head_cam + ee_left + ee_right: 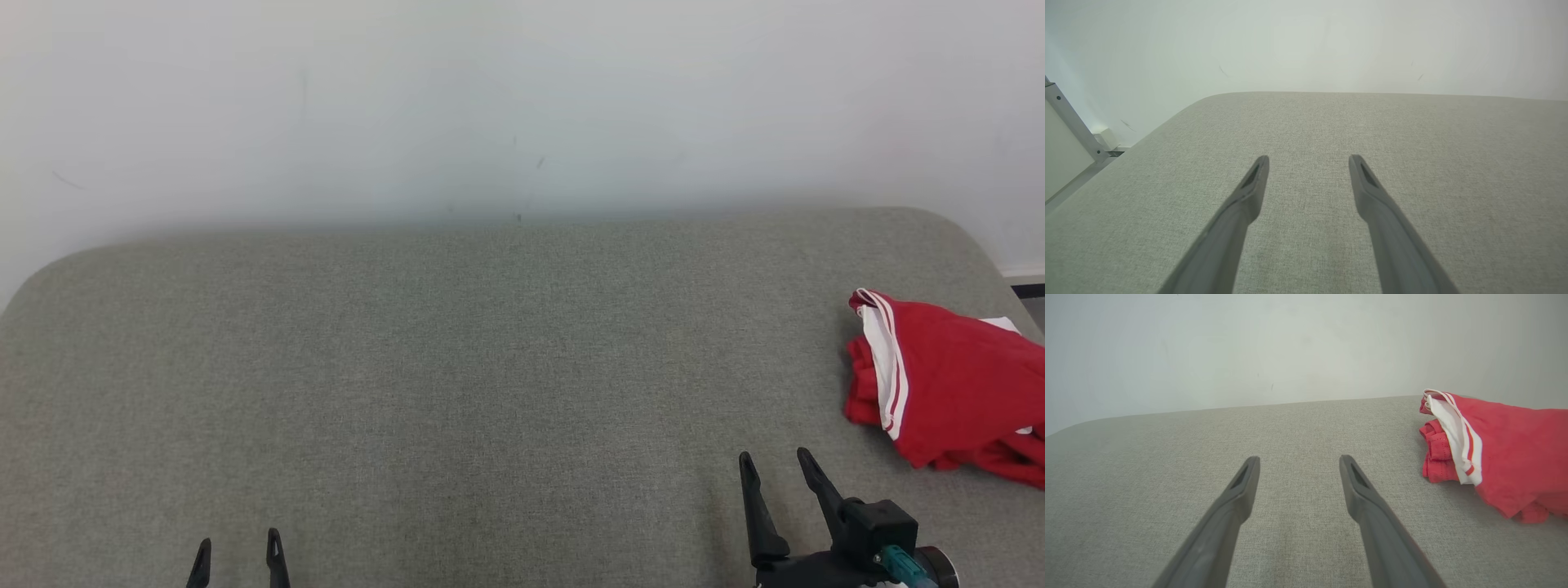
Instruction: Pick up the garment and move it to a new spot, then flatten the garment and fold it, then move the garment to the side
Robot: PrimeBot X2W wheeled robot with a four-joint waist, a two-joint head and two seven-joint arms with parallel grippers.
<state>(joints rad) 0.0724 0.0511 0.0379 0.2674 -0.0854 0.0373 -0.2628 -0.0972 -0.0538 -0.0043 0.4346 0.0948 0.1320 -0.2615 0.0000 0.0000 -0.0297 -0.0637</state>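
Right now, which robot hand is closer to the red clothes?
Right. The right gripper is near the red garment, not touching; the left gripper is far across the grey surface.

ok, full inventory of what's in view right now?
garment: one, red with white striped trim, bunched at the right end of the pad, ahead and to the right of the right gripper
pad: one, grey-green fabric, rounded far corners, spans the head view
wall: one, white with a few faint marks, behind the pad
metal bar: one, pale grey, off the pad's left side in the left wrist view
left gripper: one, dark fingers, open, holding nothing, lower left over the pad
right gripper: one, dark fingers, open, holding nothing, lower right, apart from the garment
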